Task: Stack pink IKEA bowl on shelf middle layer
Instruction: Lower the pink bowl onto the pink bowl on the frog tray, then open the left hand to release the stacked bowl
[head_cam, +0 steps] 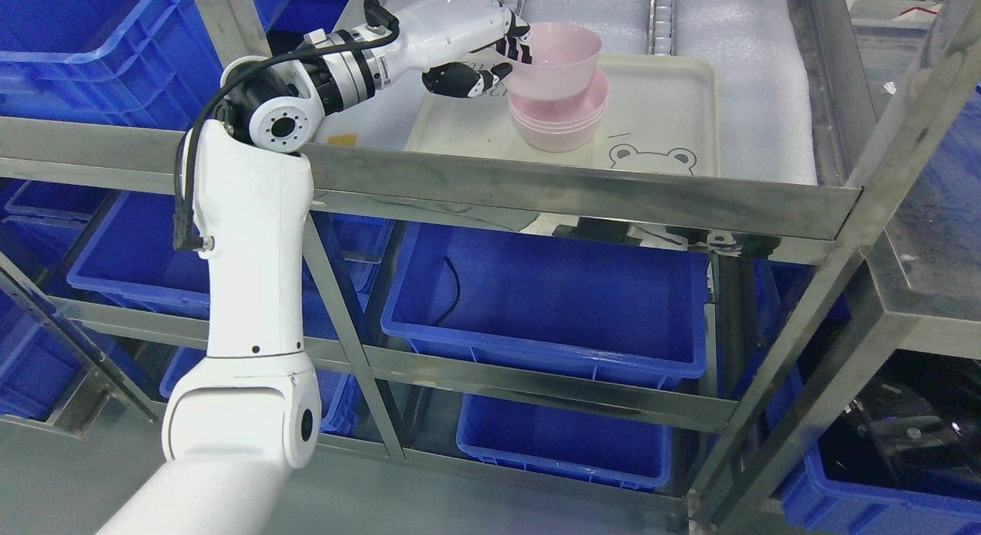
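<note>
Nearest the camera, the white left arm (245,305) rises from the lower left corner, its upper segment standing almost upright in front of the steel shelf frame (582,194), with a black cable (201,129) looping from the forearm past the elbow joint. Behind and below the arm, blue plastic bins (544,297) sit on the lower levels of the shelf, one large bin directly under the front rail and another beneath it. Past the rail, the forearm bends to the right over the shelf layer, which is lined with white foam sheet (759,98). On that foam lies a cream tray (667,113) printed with a bear face near its front edge. The left hand (479,48) reaches over the tray's left side, and its fingers (467,79) are closed around the rim of a pink bowl (556,56), black fingertips pinching the left edge with the thumb below. This held bowl sits tilted slightly, just above the top of a stack of pink bowls (559,117) standing on the tray, left of its middle. More blue bins (92,52) fill the far upper left.
</note>
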`<state>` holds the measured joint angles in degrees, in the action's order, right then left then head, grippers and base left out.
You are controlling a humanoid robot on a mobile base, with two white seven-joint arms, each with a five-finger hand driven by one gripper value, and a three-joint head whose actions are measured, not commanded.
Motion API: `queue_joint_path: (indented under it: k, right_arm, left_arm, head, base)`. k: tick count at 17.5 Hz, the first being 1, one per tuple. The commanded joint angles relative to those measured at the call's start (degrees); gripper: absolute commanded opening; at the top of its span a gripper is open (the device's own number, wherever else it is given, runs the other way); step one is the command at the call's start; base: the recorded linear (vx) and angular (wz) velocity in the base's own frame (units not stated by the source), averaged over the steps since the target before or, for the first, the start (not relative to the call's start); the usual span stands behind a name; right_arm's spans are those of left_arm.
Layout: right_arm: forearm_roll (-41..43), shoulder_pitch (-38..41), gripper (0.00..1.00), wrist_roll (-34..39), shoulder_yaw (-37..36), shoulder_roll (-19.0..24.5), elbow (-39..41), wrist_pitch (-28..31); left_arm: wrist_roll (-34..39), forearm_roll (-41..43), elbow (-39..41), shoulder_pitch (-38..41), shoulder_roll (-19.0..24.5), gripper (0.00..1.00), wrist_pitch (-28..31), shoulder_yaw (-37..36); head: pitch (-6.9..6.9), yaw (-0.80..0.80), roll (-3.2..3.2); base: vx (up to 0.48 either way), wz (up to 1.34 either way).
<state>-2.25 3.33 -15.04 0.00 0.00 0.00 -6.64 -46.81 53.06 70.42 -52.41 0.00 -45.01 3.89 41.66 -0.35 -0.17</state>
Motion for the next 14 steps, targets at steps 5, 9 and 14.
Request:
queue_joint_path:
  k: [5, 9, 14]
  right_arm:
    - [0.0, 0.0, 1.00, 0.0, 0.2, -1.0, 1.0, 0.0]
    - [0.0, 0.0, 1.00, 0.0, 0.3, -1.0, 1.0, 0.0]
    - [0.1, 0.0, 1.00, 0.0, 0.3, -1.0, 1.0, 0.0]
  left_arm:
    - [0.1, 0.8, -3.6, -0.2, 1.0, 0.02, 0.0, -6.9]
    - [0.1, 2.9, -3.6, -0.4, 1.0, 0.02, 0.0, -6.0]
    - [0.0, 3.5, -3.5, -1.7, 1.0, 0.02, 0.0, -4.9]
  head:
    - [0.00, 0.00, 0.00]
    - [-0.01, 0.00, 0.00]
    - [-0.01, 0.00, 0.00]
  base:
    - [0.000, 0.00]
    - [0.000, 0.00]
    - [0.000, 0.00]
